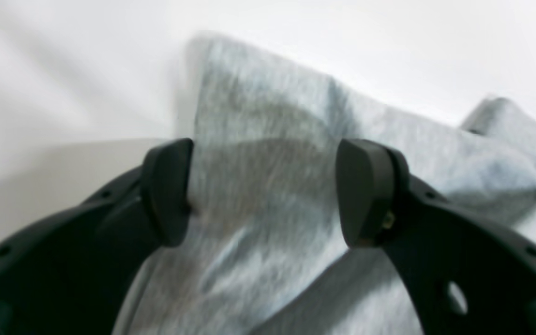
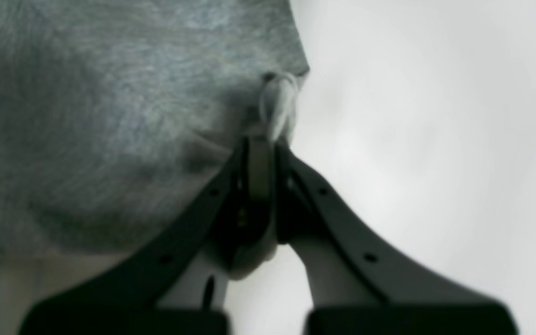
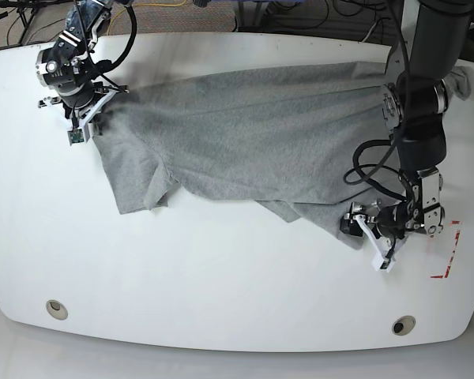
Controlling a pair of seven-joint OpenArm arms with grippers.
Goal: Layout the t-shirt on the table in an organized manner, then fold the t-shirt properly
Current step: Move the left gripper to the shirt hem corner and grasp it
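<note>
Black fingers of the right gripper are pressed together on a bunched edge of the t-shirt, the pale fold of cloth poking out just past the fingertips in the right wrist view. From that pinch the heather-grey fabric spreads away across the table, stretched between the two arms, with a sleeve lying loose just beyond the right gripper and a rumpled hem trailing toward the left one. The left gripper has its fingers spread wide, grey cloth filling the gap between them and lying beneath; the base view places it at the garment's opposite end. Outward from that gripper, a red-and-white mark sits on the tabletop just beside it, and two round grommet holes lie near the table's front edge, well apart.
</note>
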